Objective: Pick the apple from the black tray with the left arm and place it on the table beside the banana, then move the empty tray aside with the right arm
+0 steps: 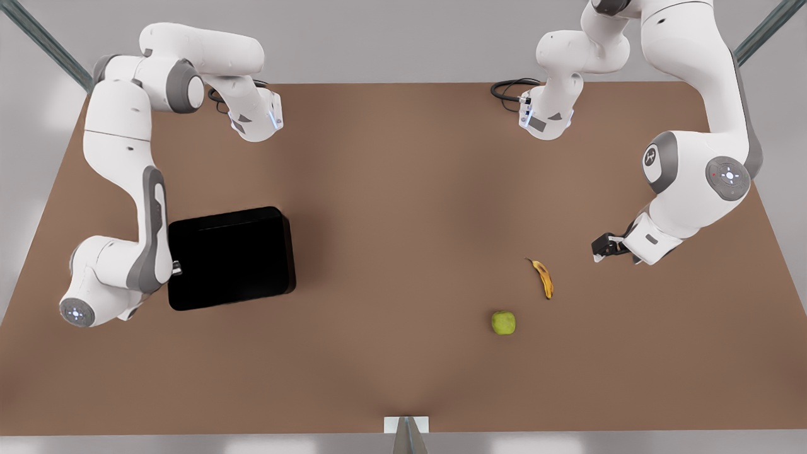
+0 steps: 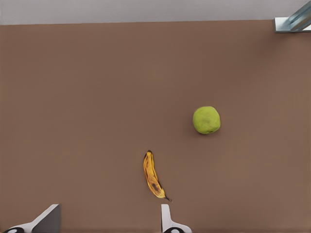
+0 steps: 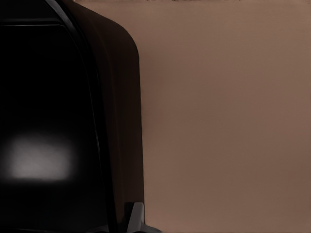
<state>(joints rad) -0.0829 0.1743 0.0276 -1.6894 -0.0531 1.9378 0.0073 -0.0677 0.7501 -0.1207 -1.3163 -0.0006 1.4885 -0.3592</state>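
The matte brown tabletop point(image 1: 403, 208) holds a glossy black square tray point(image 1: 230, 257), empty, at the front view's left. The right gripper point(image 1: 175, 268) grips its rim. The left gripper point(image 1: 604, 245) hovers open, holding nothing, near the small curved yellow banana point(image 1: 543, 278). The round yellow-green apple point(image 1: 503, 323) rests just beside it.

The big brown table point(image 1: 403, 208) is flat and plain; around the table the floor point(image 1: 391, 38) is pale grey with soft light patches; grey metal bars point(image 1: 44, 41) slant at the table's far corners; a small metal post point(image 1: 407, 435) stands at its near edge.
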